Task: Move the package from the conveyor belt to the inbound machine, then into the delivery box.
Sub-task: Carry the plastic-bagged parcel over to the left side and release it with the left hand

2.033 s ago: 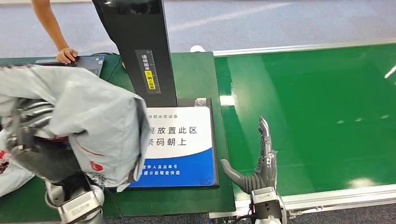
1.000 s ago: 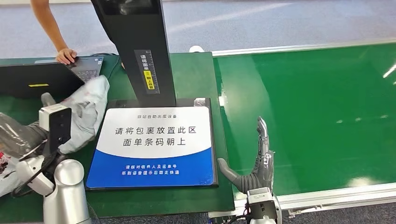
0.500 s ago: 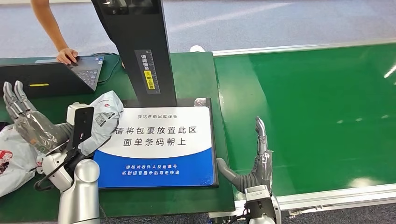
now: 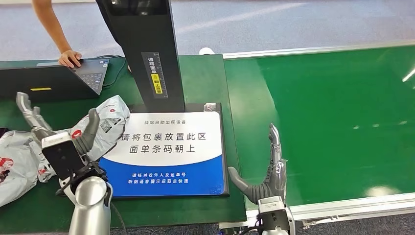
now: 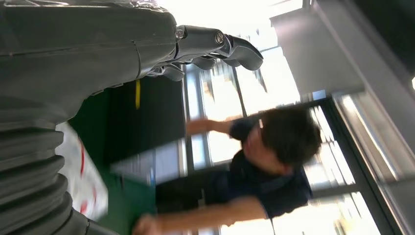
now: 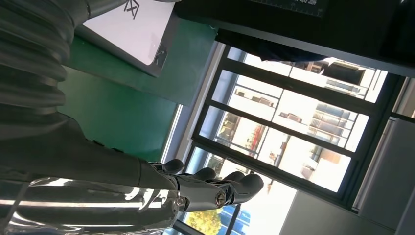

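Observation:
The grey-white package (image 4: 108, 122) lies crumpled on the green table at the left edge of the inbound machine's white-and-blue plate (image 4: 169, 154). My left hand (image 4: 54, 131) hovers just left of it, fingers spread, holding nothing; its fingers (image 5: 215, 43) also show in the left wrist view. My right hand (image 4: 266, 171) stands upright and open at the near edge of the green conveyor belt (image 4: 333, 117), beside the plate's right side. Its fingers (image 6: 215, 188) are bare in the right wrist view.
The machine's black column (image 4: 147, 49) rises behind the plate. A further grey bag (image 4: 14, 164) lies at the far left. An open laptop (image 4: 49, 81) sits at the back left with a person's hand (image 4: 69, 58) on it.
Two seconds ago my left hand held the package up close to the camera. It lowered the package beside the plate, let go and opened. My right hand has barely moved.

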